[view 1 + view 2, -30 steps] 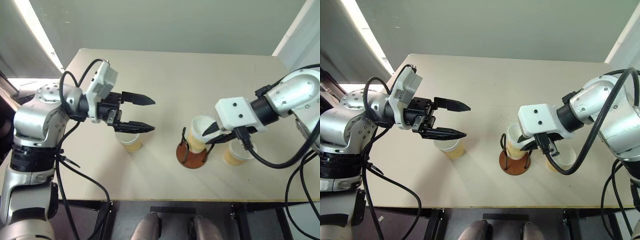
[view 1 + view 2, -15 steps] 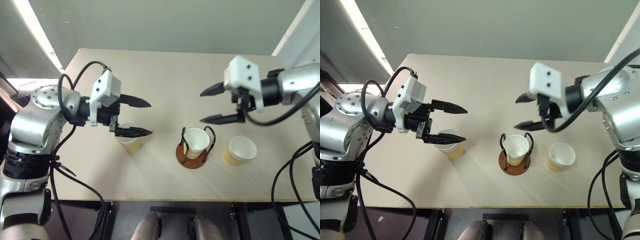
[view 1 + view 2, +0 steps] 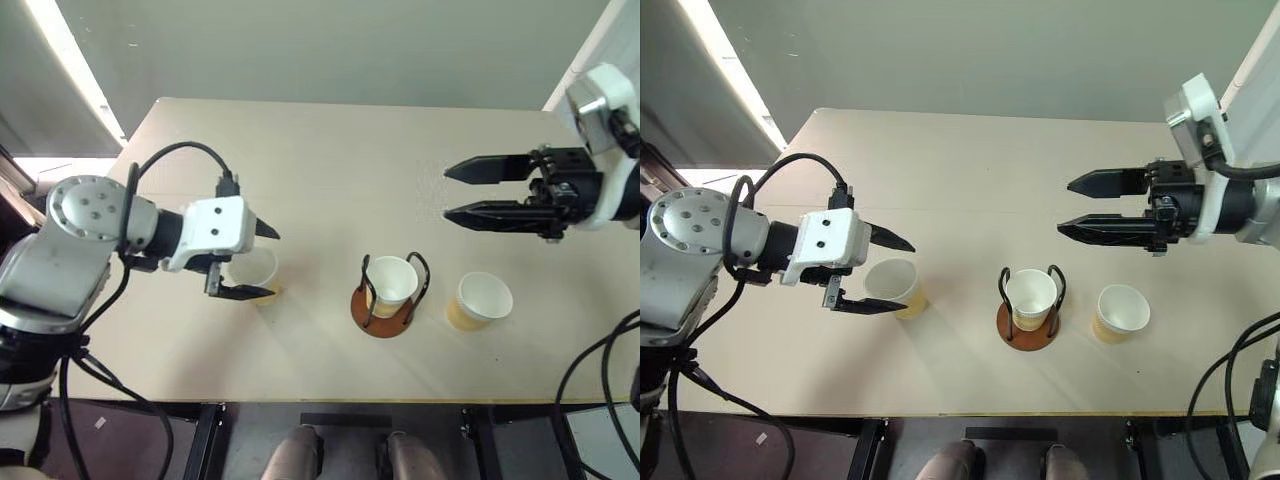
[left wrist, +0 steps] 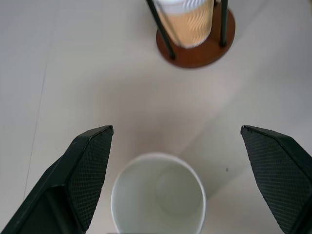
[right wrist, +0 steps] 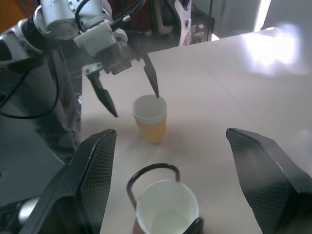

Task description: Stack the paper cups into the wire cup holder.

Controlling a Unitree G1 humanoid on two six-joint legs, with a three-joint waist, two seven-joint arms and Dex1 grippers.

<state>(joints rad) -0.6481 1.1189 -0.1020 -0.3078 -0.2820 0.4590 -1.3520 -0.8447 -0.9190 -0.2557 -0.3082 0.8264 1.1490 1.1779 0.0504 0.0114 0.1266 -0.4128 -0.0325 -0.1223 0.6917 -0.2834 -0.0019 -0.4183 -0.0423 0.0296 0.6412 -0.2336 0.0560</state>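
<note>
The round reddish-brown wire cup holder (image 3: 1029, 312) is standing near the table's front edge, one tan paper cup (image 3: 1031, 297) seated between its black arches. A second cup (image 3: 894, 287) is waiting to its left, a third (image 3: 1119, 311) just beside it on the right. My left gripper (image 3: 876, 273) is lowering toward the left cup, fingers spread. Closing off-centre could crush or tip it. My right gripper (image 3: 1086, 206), spread and empty, has lifted clear since releasing the holder's cup.
</note>
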